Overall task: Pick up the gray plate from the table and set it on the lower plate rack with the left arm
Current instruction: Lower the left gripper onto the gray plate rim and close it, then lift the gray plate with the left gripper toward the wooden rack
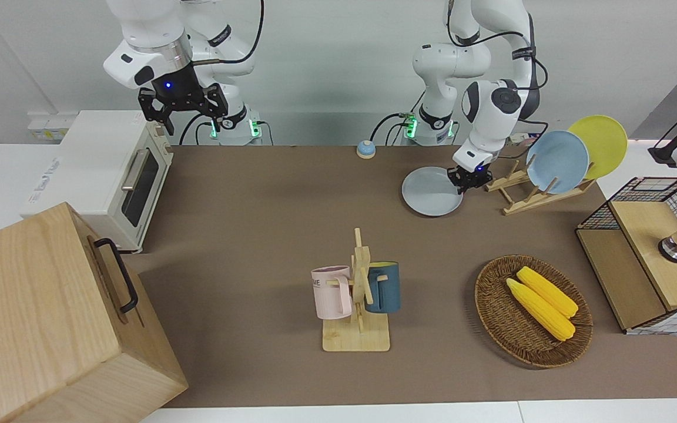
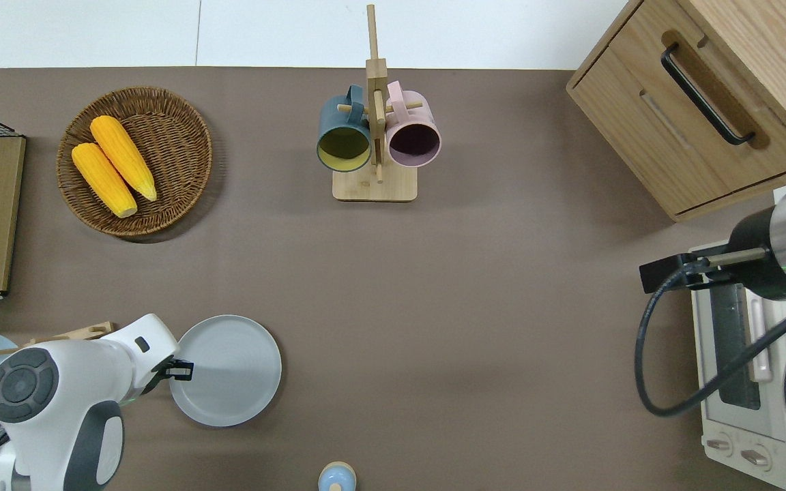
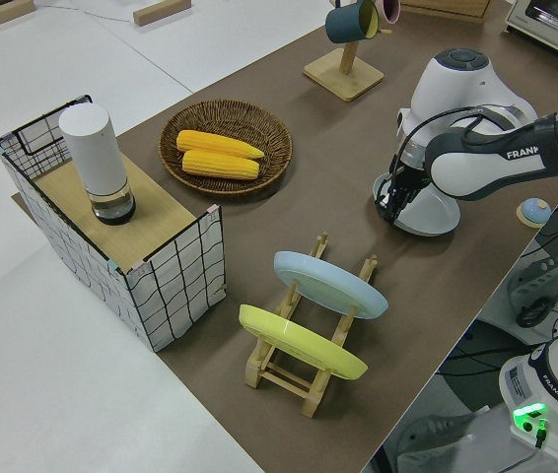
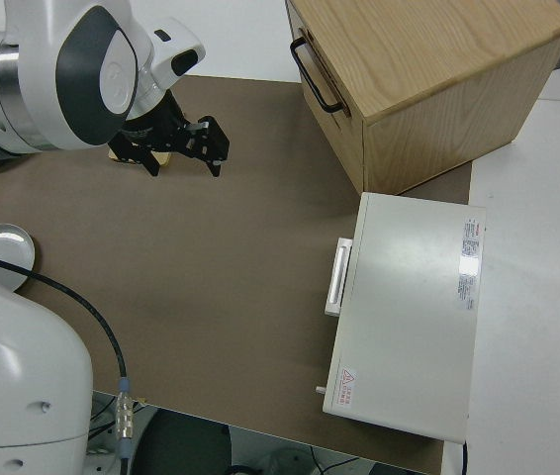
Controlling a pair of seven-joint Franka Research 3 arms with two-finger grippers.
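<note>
From my remote station I log the right arm as parked, its gripper [image 1: 183,108] with fingers spread apart and nothing between them. Below it on the table sit a white toaster oven [image 1: 106,176] and, farther from the robots, a large wooden cabinet [image 1: 50,317] with a black handle.

At mid-table I note a wooden mug stand [image 1: 359,305] carrying a pink mug [image 1: 332,292] and a dark blue mug [image 1: 384,286]. Close to the robots' edge lies a small blue-topped bell [image 1: 365,149].

The gray plate [image 1: 431,191] lies flat on the brown table mat [image 1: 256,223], near the robots and toward the left arm's end. The left gripper [image 1: 469,178] is down at the plate's rim on the side facing the plate rack; in the overhead view its fingers [image 2: 180,369] sit at that edge. I cannot tell whether they have clenched on the rim or are released.

Just beside the gray plate stands the plate rack [image 1: 526,191], holding a light-blue plate [image 1: 557,161] and a yellow plate [image 1: 600,144] upright in its slots. The slots nearest the gray plate are bare.

Farther from the robots, a wicker basket [image 1: 494,305] holds two ears of corn [image 1: 541,299]. At the left arm's end of the table I record a wire-sided wooden box [image 1: 644,258] with a white cylinder [image 3: 97,158] standing on its lid.
</note>
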